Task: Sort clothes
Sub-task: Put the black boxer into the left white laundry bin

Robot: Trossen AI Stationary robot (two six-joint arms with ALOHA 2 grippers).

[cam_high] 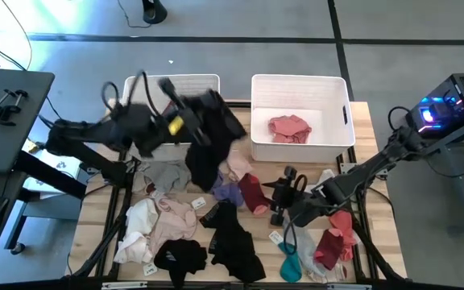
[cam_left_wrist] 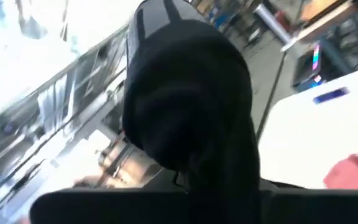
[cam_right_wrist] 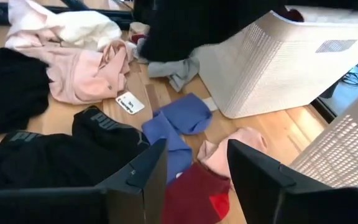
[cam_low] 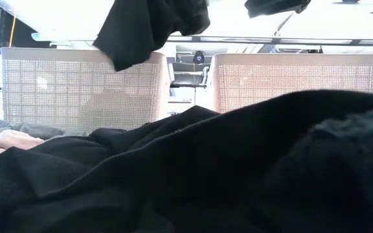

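Above the left bin (cam_high: 139, 84), the left gripper (cam_high: 176, 122) is raised off the table, its arm reaching in from the left edge and bent across the bin's near wall. Its fingers are closed tight on a black garment (cam_high: 208, 133), which hangs from them and drapes down over the bin's front corner toward the pile below. From table height the same garment dangles in front of the bin's perforated wall, clear of the tabletop. The middle of the left wrist camera's view is filled by this dark cloth, so the fingers themselves can hardly be made out there.

Over on the right side, the right gripper (cam_high: 284, 192) hovers low over the wooden table (cam_high: 377, 137), its arm stretched diagonally in from the right edge. Its fingers (cam_right_wrist: 145, 177) stand apart and hold nothing; between them lie a maroon piece (cam_right_wrist: 194, 196), a pale pink piece (cam_right_wrist: 229, 149) and a lavender garment (cam_right_wrist: 179, 124).

The right bin (cam_high: 296, 84) holds one pink garment (cam_high: 288, 127). Remaining clothes are strewn over the table in front of both bins: a cream and pink heap (cam_high: 155, 221), black items (cam_high: 232, 242), a teal sock (cam_high: 290, 264) and a red piece (cam_high: 337, 242).
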